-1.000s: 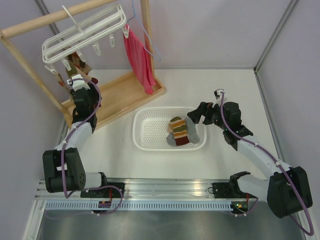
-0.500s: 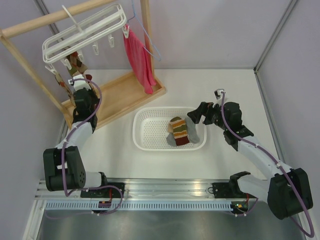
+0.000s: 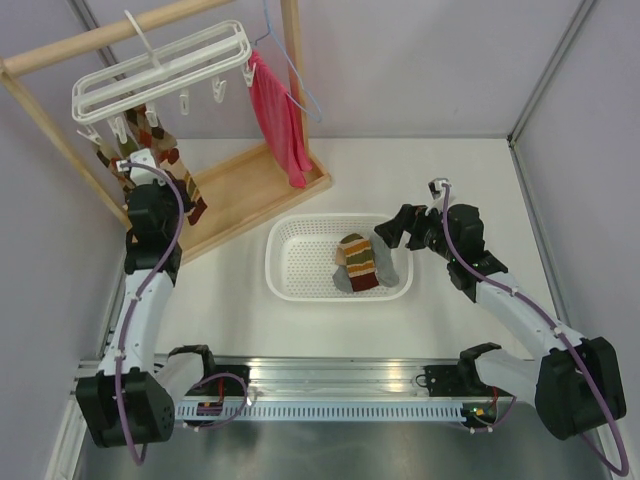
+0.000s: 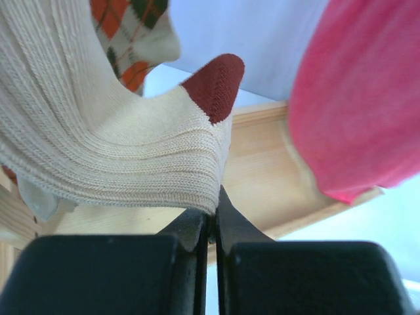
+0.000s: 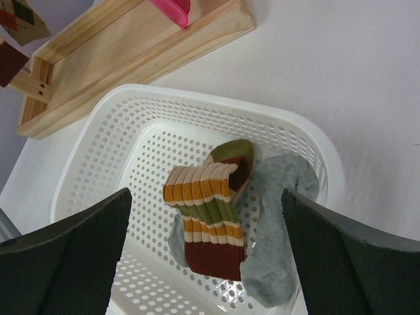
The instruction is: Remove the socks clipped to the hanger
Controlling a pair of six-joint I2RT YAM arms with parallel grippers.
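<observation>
The white hanger (image 3: 160, 68) hangs from the wooden rail at the far left. Argyle socks (image 3: 152, 130) dangle under its clips. My left gripper (image 3: 135, 172) sits just below them. In the left wrist view it (image 4: 213, 211) is shut on the lower edge of a cream ribbed sock (image 4: 118, 151) with a dark red tip, which runs up and to the left. An argyle sock (image 4: 131, 33) hangs behind it. My right gripper (image 3: 392, 228) stands open at the basket's right end; in its wrist view it (image 5: 205, 197) is above a striped sock (image 5: 210, 223) and a grey sock (image 5: 282, 230).
The white mesh basket (image 3: 290, 235) sits mid-table and holds the striped sock (image 3: 357, 262). A red cloth (image 3: 275, 115) hangs on a blue wire hanger (image 3: 290, 60) from the same wooden rack. The rack's tray base (image 3: 250, 190) lies under the hangers.
My left gripper has shut on the cream sock and moved left, and the white hanger has swung left with it. The right arm has not moved.
</observation>
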